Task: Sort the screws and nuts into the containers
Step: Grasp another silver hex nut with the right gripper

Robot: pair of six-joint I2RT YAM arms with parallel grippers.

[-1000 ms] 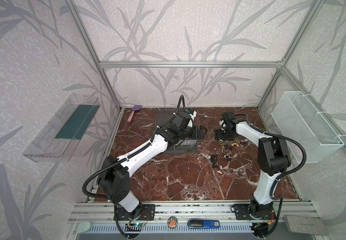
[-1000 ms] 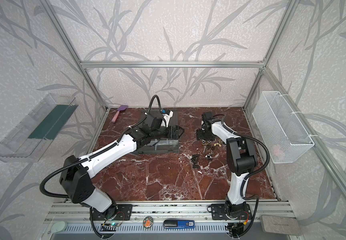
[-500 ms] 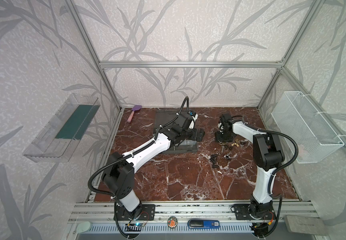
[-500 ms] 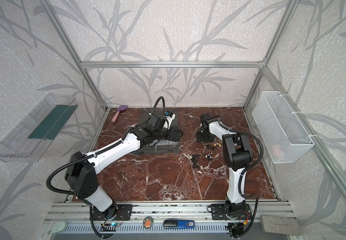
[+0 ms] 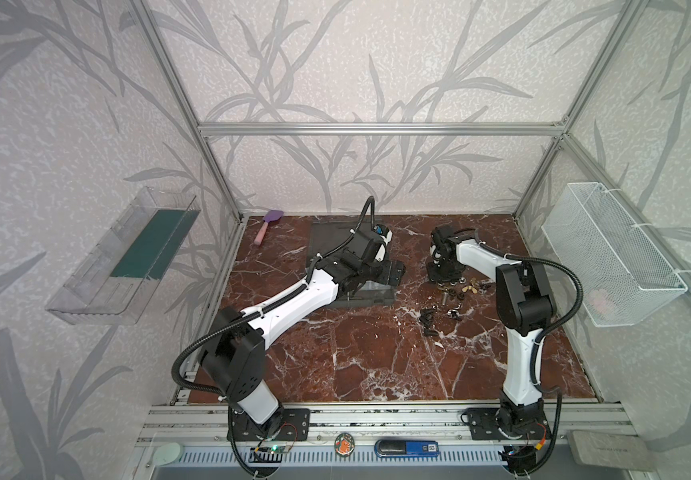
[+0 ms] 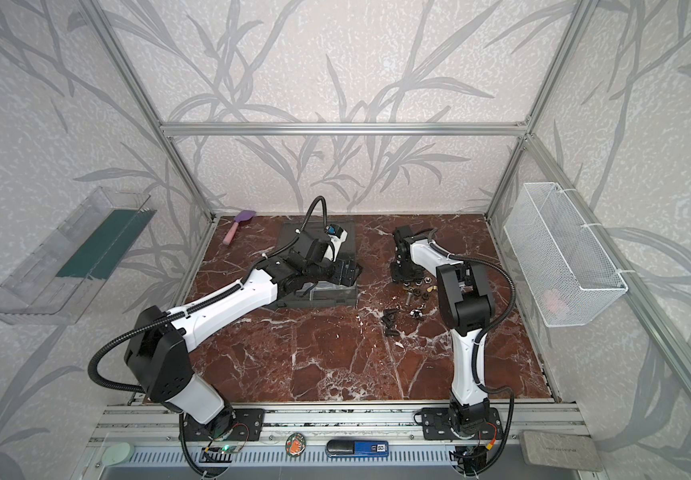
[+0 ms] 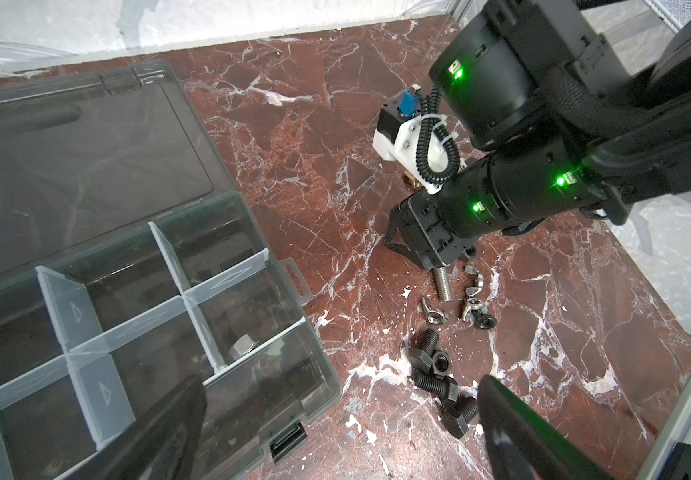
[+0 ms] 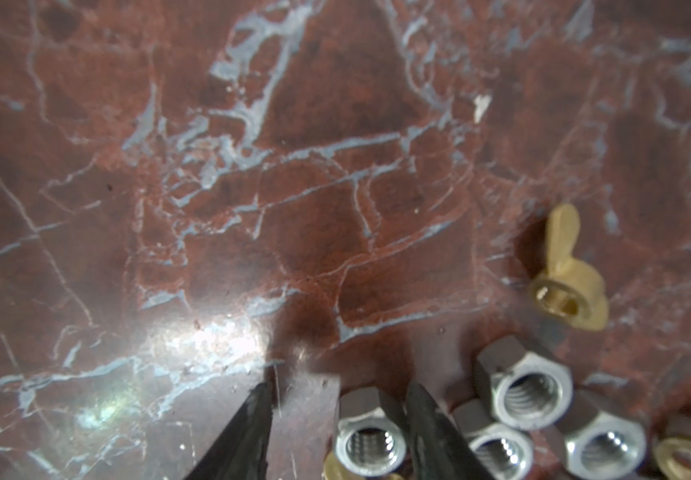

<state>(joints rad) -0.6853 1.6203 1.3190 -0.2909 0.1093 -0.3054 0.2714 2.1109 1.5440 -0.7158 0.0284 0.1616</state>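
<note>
Right end effector [image 8: 337, 388] straddles a silver hex nut [image 8: 366, 440], unclenched — left end effector [image 7: 339, 382] hangs released, wide.

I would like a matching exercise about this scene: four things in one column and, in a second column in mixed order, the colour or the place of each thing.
Things
1. spatula
2. wing nut
3. hex nuts
4. wire basket

Descriptions
A. silver, six-sided, with a threaded hole
B. white mesh, hanging at the right side in both top views
C. purple head and pink handle, lying at the back left
D. brass-coloured

Right pairs: 1-C, 2-D, 3-A, 4-B
</note>
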